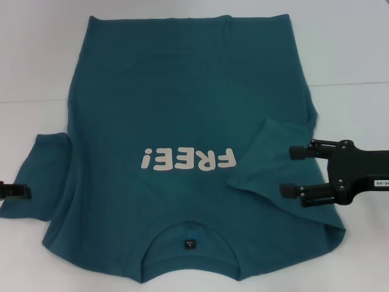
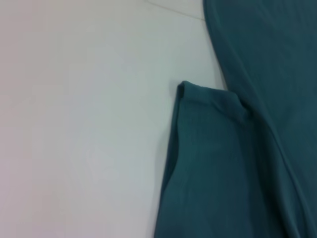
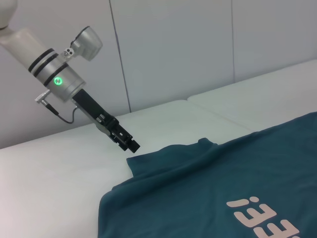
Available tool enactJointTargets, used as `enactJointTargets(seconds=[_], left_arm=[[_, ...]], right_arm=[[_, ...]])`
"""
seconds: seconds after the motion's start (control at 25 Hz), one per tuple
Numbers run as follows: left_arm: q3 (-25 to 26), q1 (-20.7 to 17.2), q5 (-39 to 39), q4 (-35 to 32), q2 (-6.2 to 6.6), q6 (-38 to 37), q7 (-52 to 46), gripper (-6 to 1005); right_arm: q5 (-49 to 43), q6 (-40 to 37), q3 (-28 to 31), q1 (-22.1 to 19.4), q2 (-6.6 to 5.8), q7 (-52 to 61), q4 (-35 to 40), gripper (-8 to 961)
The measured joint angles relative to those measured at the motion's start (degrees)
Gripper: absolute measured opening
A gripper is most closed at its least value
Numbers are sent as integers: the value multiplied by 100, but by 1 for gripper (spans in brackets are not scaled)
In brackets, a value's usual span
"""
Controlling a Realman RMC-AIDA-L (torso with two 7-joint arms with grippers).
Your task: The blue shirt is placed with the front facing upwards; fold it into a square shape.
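Shirt [image 1: 182,121]: flat on white table [image 1: 352,48], front up, collar nearest robot, right sleeve folded onto chest beside lettering [image 1: 187,159]. Right gripper [image 1: 293,171]: over that sleeve, jaws spread. Left gripper [image 1: 18,191]: at shirt's left sleeve edge; jaw state cannot be told.

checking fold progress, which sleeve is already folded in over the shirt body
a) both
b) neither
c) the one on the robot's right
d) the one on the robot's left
c: on the blue shirt, the sleeve by the open right gripper lies over the body next to the lettering, while the sleeve by the left gripper sticks out onto the table.
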State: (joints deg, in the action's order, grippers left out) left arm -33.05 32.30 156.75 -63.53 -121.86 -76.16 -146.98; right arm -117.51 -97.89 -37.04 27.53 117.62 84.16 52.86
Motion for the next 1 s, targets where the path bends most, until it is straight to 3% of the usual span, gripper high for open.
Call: enactJointTargets(seconds=[1.0], left_arm=[[115,-75,58,191,5,185,6,886]], right_arm=[[0,59,-67,19,36,21,-4,948]])
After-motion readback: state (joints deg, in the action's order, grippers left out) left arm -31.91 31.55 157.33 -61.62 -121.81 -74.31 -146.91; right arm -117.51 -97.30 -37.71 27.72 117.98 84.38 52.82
